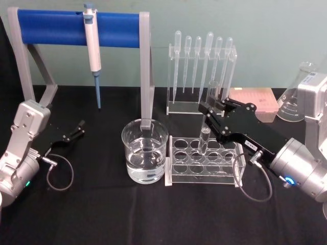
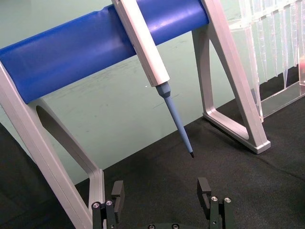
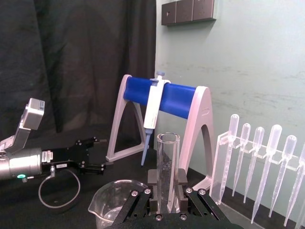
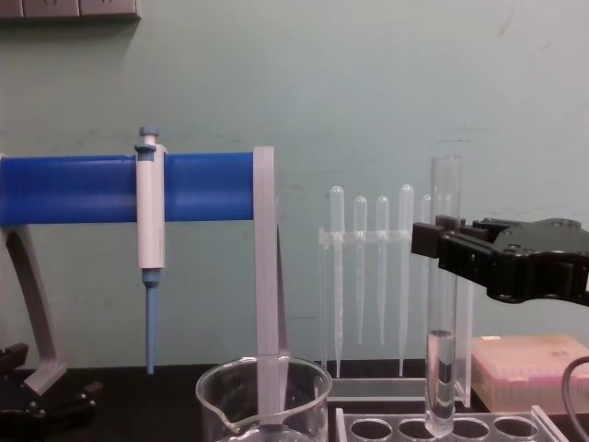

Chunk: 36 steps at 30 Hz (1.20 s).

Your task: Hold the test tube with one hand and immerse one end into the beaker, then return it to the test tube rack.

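My right gripper (image 1: 209, 112) is shut on the test tube (image 1: 205, 139), a long clear glass tube held upright, gripped in its upper part. The tube (image 4: 443, 304) has its rounded bottom level with the top of the clear rack (image 1: 204, 159); I cannot tell whether it sits inside a hole. In the right wrist view the tube (image 3: 167, 162) stands between the black jaws. The beaker (image 1: 145, 151), wide and holding clear liquid, stands left of the rack, apart from the tube. My left gripper (image 1: 79, 127) rests open on the table at far left, fingers (image 2: 204, 190) spread.
A white-and-blue pipettor (image 1: 93, 46) hangs on a blue-barred stand (image 1: 51, 28) behind the beaker. A clear holder with several bulb pipettes (image 1: 202, 66) stands behind the rack. A pink box (image 1: 253, 99) and a glass flask (image 1: 295, 97) sit at back right.
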### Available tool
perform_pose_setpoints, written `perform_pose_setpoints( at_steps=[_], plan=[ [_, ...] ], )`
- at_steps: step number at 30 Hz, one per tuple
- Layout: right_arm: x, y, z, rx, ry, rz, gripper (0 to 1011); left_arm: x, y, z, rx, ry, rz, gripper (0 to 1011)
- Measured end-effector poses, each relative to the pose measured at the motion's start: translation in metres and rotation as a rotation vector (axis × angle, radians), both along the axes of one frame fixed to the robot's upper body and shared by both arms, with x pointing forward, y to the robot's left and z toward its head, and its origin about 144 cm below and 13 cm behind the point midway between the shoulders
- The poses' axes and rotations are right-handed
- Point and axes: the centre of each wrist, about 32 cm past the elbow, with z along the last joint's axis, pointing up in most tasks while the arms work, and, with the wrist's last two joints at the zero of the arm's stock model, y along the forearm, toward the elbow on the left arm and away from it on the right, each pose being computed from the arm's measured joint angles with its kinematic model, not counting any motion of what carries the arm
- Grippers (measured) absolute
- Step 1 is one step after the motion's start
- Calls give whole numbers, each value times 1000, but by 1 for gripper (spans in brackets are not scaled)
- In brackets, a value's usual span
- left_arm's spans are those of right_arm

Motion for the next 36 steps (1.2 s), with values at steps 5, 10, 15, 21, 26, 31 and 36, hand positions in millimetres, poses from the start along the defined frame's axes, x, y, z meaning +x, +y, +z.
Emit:
perform_pose_setpoints(
  at_steps=[5,10,15,21,26,31,36],
  plan=[
    [1,0,0,-14,7,3,225,0,0,0,0,0,0,1000],
    [1,0,0,-14,7,3,225,0,0,0,0,0,0,1000],
    [1,0,0,-14,8,2,224,0,0,0,0,0,0,1000],
    [1,0,-1,-14,8,1,224,0,0,0,0,0,0,1000],
    [1,0,-1,-13,8,0,225,0,0,0,0,0,0,1000],
    [1,0,-1,-13,8,0,224,0,0,0,0,0,0,1000],
    [1,0,-1,-13,7,0,225,0,0,0,0,0,0,1000]
  ],
)
